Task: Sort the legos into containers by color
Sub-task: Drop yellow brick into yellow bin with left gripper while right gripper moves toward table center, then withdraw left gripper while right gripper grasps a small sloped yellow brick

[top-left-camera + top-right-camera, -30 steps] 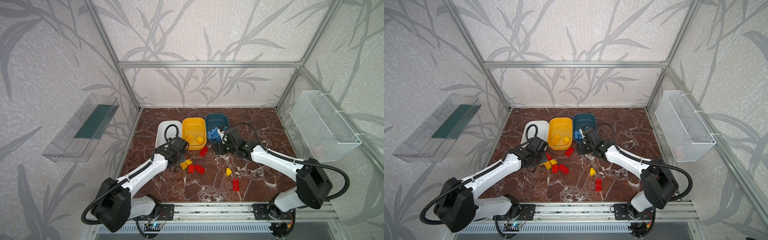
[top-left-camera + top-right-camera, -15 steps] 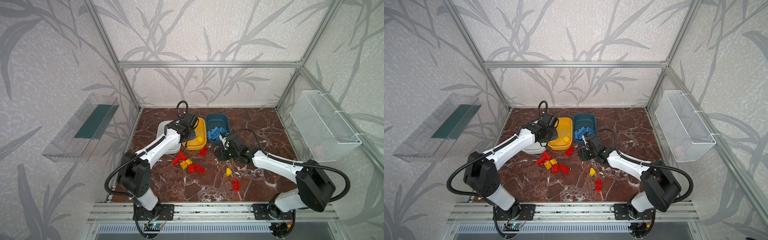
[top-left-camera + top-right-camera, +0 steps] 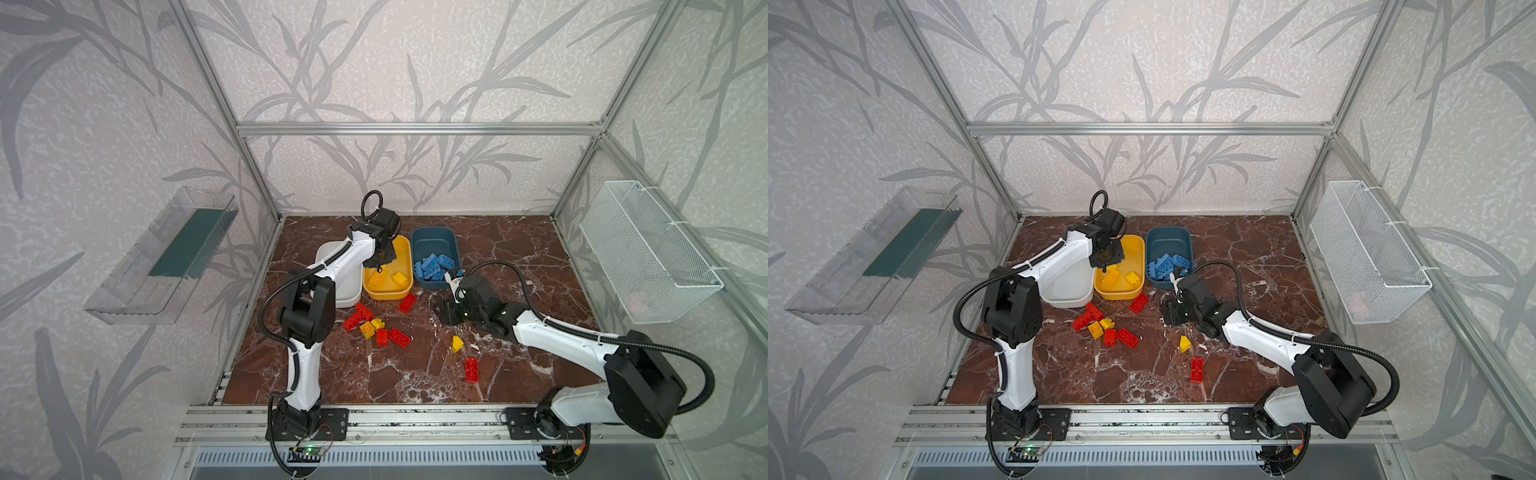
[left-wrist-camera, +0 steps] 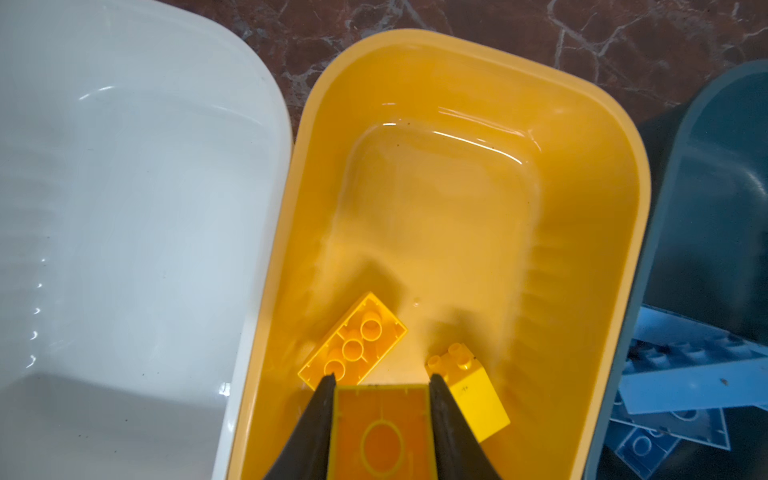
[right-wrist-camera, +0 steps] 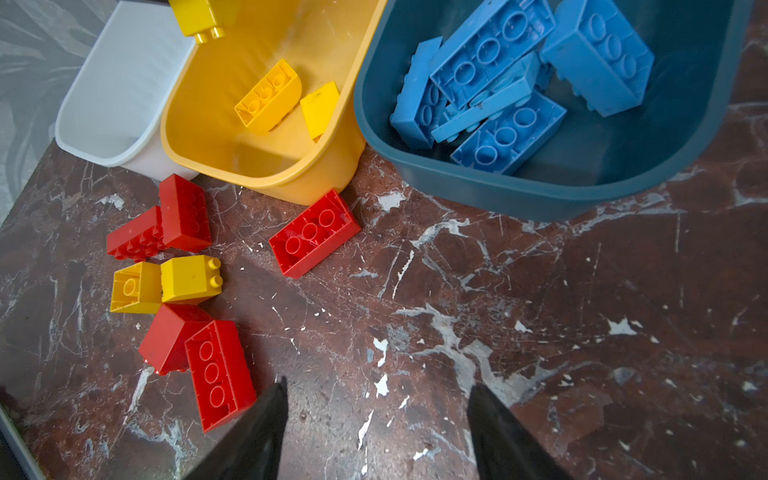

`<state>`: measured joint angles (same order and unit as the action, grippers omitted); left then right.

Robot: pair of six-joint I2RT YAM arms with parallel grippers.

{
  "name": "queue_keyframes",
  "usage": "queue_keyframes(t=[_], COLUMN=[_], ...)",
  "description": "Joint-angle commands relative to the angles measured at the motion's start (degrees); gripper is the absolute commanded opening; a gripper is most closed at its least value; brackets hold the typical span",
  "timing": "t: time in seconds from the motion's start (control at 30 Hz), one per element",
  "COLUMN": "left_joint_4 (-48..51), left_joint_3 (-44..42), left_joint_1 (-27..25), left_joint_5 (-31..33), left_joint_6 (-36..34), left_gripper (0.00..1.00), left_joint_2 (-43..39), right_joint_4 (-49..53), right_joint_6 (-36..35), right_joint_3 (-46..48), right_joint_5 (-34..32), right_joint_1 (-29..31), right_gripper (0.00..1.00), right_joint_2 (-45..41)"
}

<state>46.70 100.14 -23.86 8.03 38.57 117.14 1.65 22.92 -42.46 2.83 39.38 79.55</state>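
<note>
My left gripper (image 4: pixel 381 378) is shut on a yellow lego (image 4: pixel 381 432) and hangs over the yellow tub (image 3: pixel 388 296), which holds two yellow bricks (image 4: pixel 353 345). The white tub (image 3: pixel 347 291) is beside it, and the teal tub (image 3: pixel 434 235) holds several blue legos (image 5: pixel 498 83). My right gripper (image 5: pixel 376 384) is open over bare marble in front of the teal tub, holding nothing. Red and yellow legos (image 3: pixel 374 328) lie loose in front of the tubs, with a red one (image 3: pixel 407 302) against the yellow tub. A yellow brick (image 3: pixel 457 343) and a red brick (image 3: pixel 471 369) lie nearer the front.
A white wire basket (image 3: pixel 648 253) hangs on the right wall and a clear tray (image 3: pixel 166 257) on the left wall. Aluminium frame posts border the marble floor (image 3: pixel 519 257).
My left gripper rose from the loose pile and swung back over the yellow tub with the yellow lego. My right gripper drew back from the teal tub toward the front.
</note>
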Motion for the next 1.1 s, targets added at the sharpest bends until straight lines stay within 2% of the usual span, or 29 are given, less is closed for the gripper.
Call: queue_keyframes(t=[0.0, 0.1, 0.17, 0.37, 0.5, 0.7, 0.87, 1.07], left_joint_4=[2.99, 3.39, 4.00, 4.89, 4.69, 2.75, 1.98, 0.77], left_joint_3=[2.95, 4.31, 5.36, 6.74, 5.53, -0.71, -6.60, -14.06], left_joint_1=[0.31, 0.66, 0.74, 0.87, 0.86, 0.48, 0.40, 0.40], left_joint_5=[-0.39, -0.56, -0.69, -1.04, -1.84, -2.66, -4.16, -7.21], left_joint_6=[-1.25, -1.72, -1.91, -2.39, -1.92, -0.90, -2.52, -4.67], left_gripper=[0.28, 0.30, 0.36, 0.64, 0.72, 0.79, 0.81, 0.81], left_joint_2=[1.22, 2.58, 3.31, 2.51, -0.85, -10.38, -19.13, -29.41], right_joint_4=[-1.65, -1.55, -1.13, 2.33, 4.94, 8.46, 10.67, 12.95], right_joint_6=[0.37, 0.46, 0.46, 1.58, 1.87, 2.91, 1.00, -3.48], right_joint_3=[0.69, 0.71, 0.71, -0.69, -2.08, -1.83, -1.32, -1.49], right_joint_5=[-1.28, -1.98, -2.51, -5.56, -7.39, -10.29, -10.08, -4.73], right_joint_1=[-0.07, -0.09, -0.04, 0.06, 0.52, 1.65, 3.57, 4.35], right_gripper=[0.70, 0.70, 0.70, 0.71, 0.72, 0.73, 0.73, 0.73], right_joint_2=[-1.52, -1.86, -2.09, -1.69, -1.28, -1.51, -0.90, 1.65])
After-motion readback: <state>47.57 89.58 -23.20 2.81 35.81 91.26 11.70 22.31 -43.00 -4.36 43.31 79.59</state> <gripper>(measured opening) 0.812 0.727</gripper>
